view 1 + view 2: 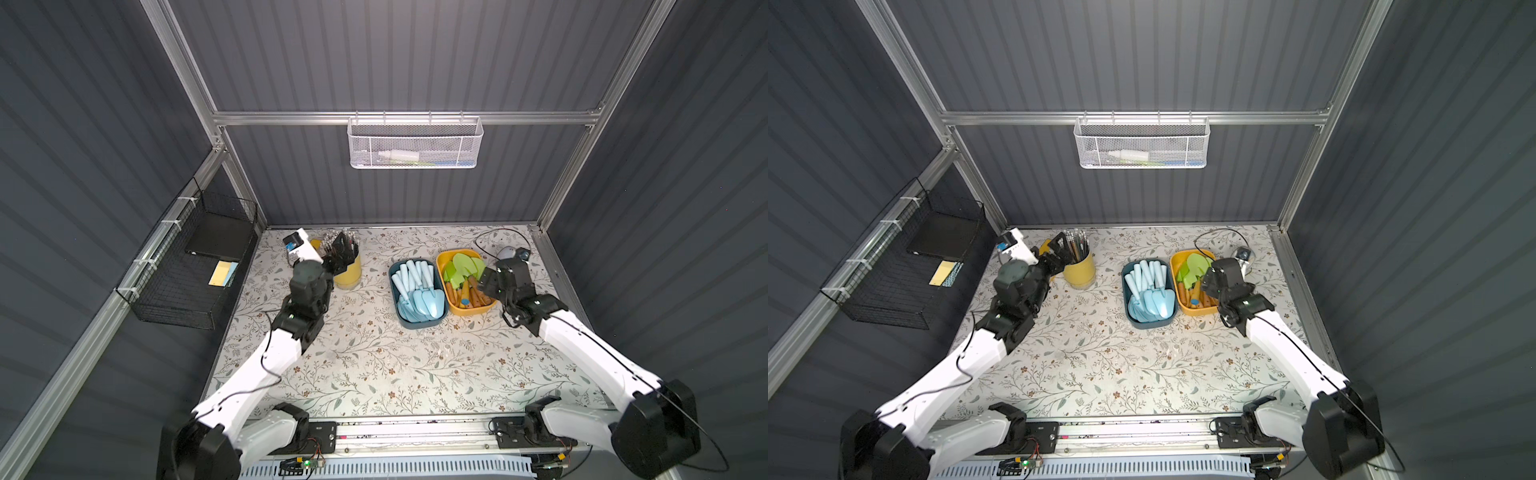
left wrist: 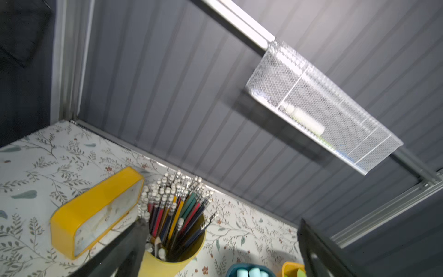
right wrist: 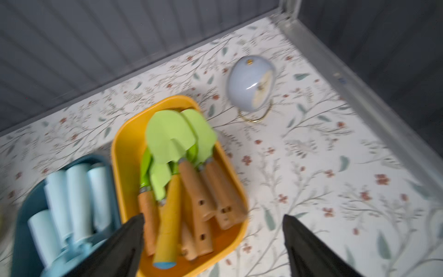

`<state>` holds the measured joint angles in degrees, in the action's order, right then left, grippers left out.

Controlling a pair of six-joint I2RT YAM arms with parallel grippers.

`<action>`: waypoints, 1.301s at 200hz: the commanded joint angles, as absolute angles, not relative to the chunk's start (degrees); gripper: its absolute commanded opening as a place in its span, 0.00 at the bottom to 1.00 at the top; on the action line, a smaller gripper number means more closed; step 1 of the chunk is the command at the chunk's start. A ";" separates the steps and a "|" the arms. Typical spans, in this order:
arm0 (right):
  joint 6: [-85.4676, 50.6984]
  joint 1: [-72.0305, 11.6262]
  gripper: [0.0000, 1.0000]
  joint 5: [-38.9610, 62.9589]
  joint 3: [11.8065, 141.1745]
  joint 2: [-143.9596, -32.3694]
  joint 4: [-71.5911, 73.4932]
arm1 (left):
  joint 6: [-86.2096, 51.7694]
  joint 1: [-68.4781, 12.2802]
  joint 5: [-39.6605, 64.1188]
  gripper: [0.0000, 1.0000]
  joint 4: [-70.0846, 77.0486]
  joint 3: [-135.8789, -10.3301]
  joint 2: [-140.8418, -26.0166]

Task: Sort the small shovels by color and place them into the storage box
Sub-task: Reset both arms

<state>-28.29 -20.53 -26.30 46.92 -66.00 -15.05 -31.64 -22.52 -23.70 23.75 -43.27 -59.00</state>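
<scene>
Several pale-blue shovels [image 1: 415, 291] [image 1: 1150, 291] lie in a dark teal storage box [image 1: 420, 325] [image 3: 21, 215] at mid-table. Beside it, a yellow storage box [image 1: 446, 254] [image 3: 119, 158] holds several green-bladed shovels [image 1: 461, 272] [image 3: 172, 141] with brown or yellow handles. My right gripper [image 1: 485, 286] [image 3: 213, 219] hovers open over that yellow box's near right end, nothing between its fingers. My left gripper [image 1: 340, 253] [image 2: 221, 225] stands open and empty at the far left, by the pencil cup.
A yellow cup of pencils [image 1: 347, 272] [image 2: 172, 239] and a yellow clock [image 2: 96, 211] stand at the back left. A pale-blue alarm clock [image 3: 251, 84] and a black cable [image 1: 498, 235] sit at the back right. A white mesh basket [image 1: 415, 143] hangs on the back wall, a black wire basket [image 1: 195, 270] on the left wall.
</scene>
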 commanded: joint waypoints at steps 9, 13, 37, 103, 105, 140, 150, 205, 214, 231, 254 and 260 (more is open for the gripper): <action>-25.54 -17.96 0.99 -34.91 39.94 -62.94 -4.49 | -20.98 -22.32 -35.32 0.99 40.67 -36.82 -55.74; -24.23 -17.85 0.99 -35.48 38.61 -63.06 -1.47 | -19.18 -22.32 -36.62 0.99 41.85 -36.58 -56.40; -12.88 -17.52 0.99 -37.42 30.43 -65.58 16.69 | -9.25 -22.15 -45.13 0.99 46.48 -38.08 -66.23; -3.16 -14.84 0.99 -29.52 18.05 -74.75 51.81 | -1.52 -17.27 -40.72 0.99 72.49 -33.83 -88.04; -2.77 -14.78 0.99 -29.24 17.83 -74.89 52.00 | -1.15 -17.17 -40.46 0.99 73.67 -33.53 -88.50; -0.65 -13.96 0.99 -25.87 11.42 -76.26 64.11 | 0.15 -14.50 -32.80 1.00 84.67 -30.35 -93.41; -1.89 -12.66 0.99 -21.92 13.43 -74.55 57.00 | 0.73 -13.46 -31.05 0.99 85.76 -30.60 -94.15; 2.59 -6.79 0.99 -2.39 23.72 -83.39 47.09 | -2.91 -1.86 -8.89 0.99 99.50 -24.19 -96.42; 2.23 -5.56 0.99 0.05 23.16 -82.88 47.52 | -3.08 -1.72 -9.68 1.00 109.52 -21.10 -98.09; 0.34 -3.60 0.99 -0.44 20.45 -80.91 51.12 | -3.84 -1.58 -10.55 0.99 106.84 -22.34 -98.07; -0.92 -3.52 0.99 -4.33 19.49 -80.24 52.48 | -3.65 -1.58 -10.01 0.99 103.57 -23.13 -97.38; -1.00 -3.53 0.99 -4.80 19.53 -80.39 52.47 | -3.77 -1.57 -10.04 0.99 101.90 -23.60 -97.15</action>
<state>0.01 -3.64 -4.67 20.03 -80.86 50.98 -3.25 -1.41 -12.97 91.37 -22.59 -97.43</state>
